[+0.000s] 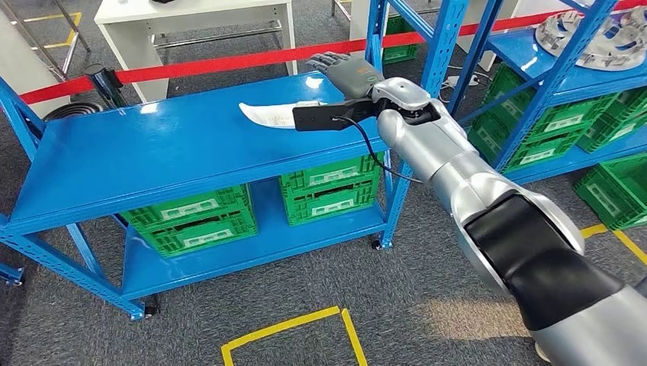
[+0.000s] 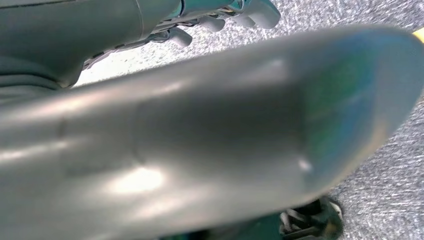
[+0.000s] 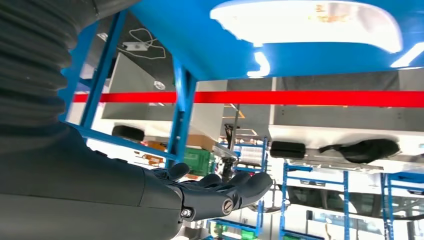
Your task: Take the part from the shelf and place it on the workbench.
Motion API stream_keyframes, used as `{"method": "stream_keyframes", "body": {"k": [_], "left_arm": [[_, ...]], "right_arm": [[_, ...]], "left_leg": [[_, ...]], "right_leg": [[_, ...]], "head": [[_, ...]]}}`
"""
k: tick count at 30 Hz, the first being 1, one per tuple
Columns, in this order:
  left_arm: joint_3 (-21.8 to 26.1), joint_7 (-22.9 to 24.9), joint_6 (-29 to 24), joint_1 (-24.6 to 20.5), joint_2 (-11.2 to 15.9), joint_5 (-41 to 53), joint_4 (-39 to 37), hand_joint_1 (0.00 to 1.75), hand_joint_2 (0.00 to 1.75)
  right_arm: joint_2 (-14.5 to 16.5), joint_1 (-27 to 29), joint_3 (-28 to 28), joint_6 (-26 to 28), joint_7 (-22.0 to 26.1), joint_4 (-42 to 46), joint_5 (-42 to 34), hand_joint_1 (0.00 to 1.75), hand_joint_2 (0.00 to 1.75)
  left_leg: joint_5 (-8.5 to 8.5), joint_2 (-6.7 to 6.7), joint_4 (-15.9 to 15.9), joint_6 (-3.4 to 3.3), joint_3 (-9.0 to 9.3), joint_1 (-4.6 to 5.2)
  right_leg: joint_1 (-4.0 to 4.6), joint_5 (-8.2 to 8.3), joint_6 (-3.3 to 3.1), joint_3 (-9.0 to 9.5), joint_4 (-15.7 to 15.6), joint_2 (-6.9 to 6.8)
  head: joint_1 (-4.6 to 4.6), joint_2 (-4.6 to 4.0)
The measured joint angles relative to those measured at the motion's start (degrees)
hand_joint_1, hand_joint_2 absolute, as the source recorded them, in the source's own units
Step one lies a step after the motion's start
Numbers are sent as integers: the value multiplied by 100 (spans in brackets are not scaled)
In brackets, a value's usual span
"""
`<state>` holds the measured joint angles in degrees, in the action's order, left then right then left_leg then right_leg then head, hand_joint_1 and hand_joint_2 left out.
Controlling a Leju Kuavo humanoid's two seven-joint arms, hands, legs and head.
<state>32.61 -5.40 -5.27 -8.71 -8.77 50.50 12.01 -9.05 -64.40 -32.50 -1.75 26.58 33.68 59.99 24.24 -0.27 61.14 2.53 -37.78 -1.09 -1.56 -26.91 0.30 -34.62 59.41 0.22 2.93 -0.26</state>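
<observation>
Head view: one white part on shelf; right hand spread, empty.

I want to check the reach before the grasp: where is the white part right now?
In the head view, the white part lies on the blue shelf's top deck, near its right rear, beside the right hand.

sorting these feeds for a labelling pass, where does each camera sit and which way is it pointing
Head view: high on the body, looking forward and down at the blue shelf and the white part; the right arm reaches in, right hand over the shelf's far edge.
Left wrist view: at the hanging left arm, facing grey carpet; a blurred silver body surface and the left hand show.
Right wrist view: behind the right hand, turned, facing the shelf and part.
Shared: head and right wrist views both show the part, shelf and red barrier tape.
</observation>
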Motion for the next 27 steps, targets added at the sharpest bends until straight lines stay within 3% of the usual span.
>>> {"method": "stream_keyframes", "body": {"k": [3, 5, 6, 8, 10, 11, 12, 13, 15, 17, 20, 22, 24, 25, 26, 27], "left_arm": [[2, 15, -4, -2, -6, 13, -5, 0, 0], [2, 22, -7, -4, -4, 21, -4, 0, 0], [2, 26, -7, -7, -4, 24, -4, 0, 0], [2, 30, -7, -7, -4, 34, -4, 0, 0], [3, 37, -7, -4, -3, 43, -5, 0, 0], [3, 40, -7, -3, -3, 44, -5, 0, 0], [4, 43, -7, -3, -3, 44, -5, 0, 0], [4, 44, -7, -4, -4, 45, -5, 0, 0], [4, 45, -7, -6, -11, 46, -9, 0, 0], [5, 45, -7, -8, -14, 47, -13, 0, 0], [8, 39, -7, -3, -2, 49, -11, 0, 0], [9, 34, -5, -4, 7, 50, -9, 0, 0], [9, 38, -2, 3, 8, 51, -13, 0, 0], [9, 42, 0, 10, 10, 51, -14, 0, 0], [9, 47, 1, 16, 12, 51, -16, 0, 0], [9, 53, 2, 20, 14, 52, -17, 0, 0]], "right_arm": [[8, -4, -38, 12, -20, -2, -24, 0, 175], [0, -5, -61, 16, -15, -3, -47, 0, 175], [-5, -7, -69, 16, -11, -3, -57, 0, 175], [-10, -6, -88, 15, -4, -8, -70, 0, 175], [-13, 16, -107, 12, -9, -20, -73, 0, 175], [-15, 25, -118, 10, -9, -26, -78, 0, 175], [-18, 29, -127, 8, -8, -30, -86, 0, 175], [-22, 25, -136, 6, -5, -32, -97, 0, 175], [-27, -4, -149, 3, 1, -35, -120, 0, 175], [-38, -27, -161, 3, 7, -40, -141, 0, 175], [-82, -41, -175, 15, 23, -45, -163, 0, 175], [-108, -51, -179, 39, 33, -49, -177, 0, 175], [-118, -36, -183, 59, 41, -61, -186, 0, 87], [-121, -16, -186, 71, 39, -68, -186, 0, 44], [-125, 4, -189, 93, 18, -77, -180, 0, 0], [-129, 19, -192, 130, -26, -85, -167, 0, 0]], "left_leg": [[41, -15, -140, -145, 88, 19], [50, -19, -158, -239, 118, 14], [54, -21, -168, -279, 136, 10], [79, -23, -171, -336, 157, 25], [105, -22, -165, -367, 174, 56], [120, -24, -160, -375, 190, 71], [139, -27, -157, -378, 216, 85], [161, -29, -155, -376, 245, 97], [206, -32, -147, -348, 278, 124], [237, -27, -153, -295, 284, 130], [309, -11, -93, -202, 284, 126], [495, -5, 330, -139, 78, 109], [750, -1, 1071, -80, -344, 74], [788, 0, 1335, -59, -524, 56], [713, 1, 1411, -42, -618, 43], [519, 3, 1238, -33, -584, 35]], "right_leg": [[19, -19, 109, 21, -39, 6], [6, -110, 167, -16, 93, -4], [9, -219, 181, -110, 301, -5], [30, -537, 179, -500, 1044, -6], [53, -668, 155, -866, 1616, -5], [65, -569, 129, -906, 1602, -5], [80, -369, 92, -822, 1353, -6], [100, -122, 43, -649, 943, -6], [155, 158, -48, -319, 229, -19], [199, 159, -90, -208, 1, -24], [155, 144, -137, -124, -69, -15], [110, 118, -180, -35, -103, -21], [98, 60, -201, 28, -102, -16], [95, 27, -195, 65, -101, -11], [88, -11, -183, 111, -99, -5], [78, -53, -164, 166, -96, 0]], "head": [[-14, 0], [-6, 0], [0, 0], [8, 0], [9, 0], [9, 0], [10, 0], [9, 0], [-3, 0], [-18, 0], [-25, 0], [-44, 0], [-58, 0], [-58, 0], [-58, 0], [-57, 0]]}}
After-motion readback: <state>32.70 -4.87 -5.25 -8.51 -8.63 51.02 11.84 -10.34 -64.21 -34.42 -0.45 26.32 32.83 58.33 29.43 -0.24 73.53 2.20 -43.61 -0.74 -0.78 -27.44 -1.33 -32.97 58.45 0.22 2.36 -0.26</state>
